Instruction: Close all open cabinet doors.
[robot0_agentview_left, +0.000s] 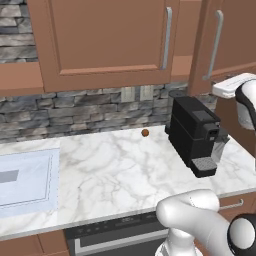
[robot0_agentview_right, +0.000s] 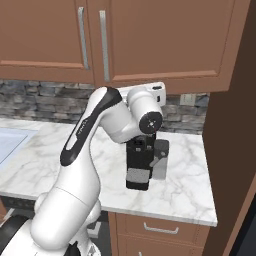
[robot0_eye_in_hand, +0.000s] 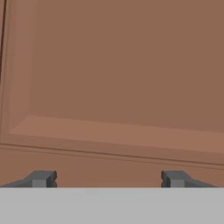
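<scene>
Two reddish-brown cabinet doors hang above the counter. The left door (robot0_agentview_left: 105, 42) (robot0_agentview_right: 40, 30) faces the room with its silver handle at its right edge. The right door (robot0_agentview_left: 227, 35) (robot0_agentview_right: 170, 40) looks slightly ajar in the left base view: it is angled, and a gap to the left door shows the cabinet behind. My gripper (robot0_eye_in_hand: 108, 178) is open, its two fingertips wide apart right in front of this door's recessed panel and lower rail. My white hand (robot0_agentview_left: 232, 85) (robot0_agentview_right: 152, 89) sits at the door's lower edge. Whether it touches the wood I cannot tell.
A black coffee machine (robot0_agentview_left: 195, 135) (robot0_agentview_right: 139, 165) stands on the marble counter (robot0_agentview_left: 115, 170) under the hand. A small brown ball (robot0_agentview_left: 145, 132) lies near the stone backsplash. The sink (robot0_agentview_left: 25, 180) is at left, and a tall brown side panel (robot0_agentview_right: 230, 150) at right. Drawer fronts (robot0_agentview_right: 160, 227) run below.
</scene>
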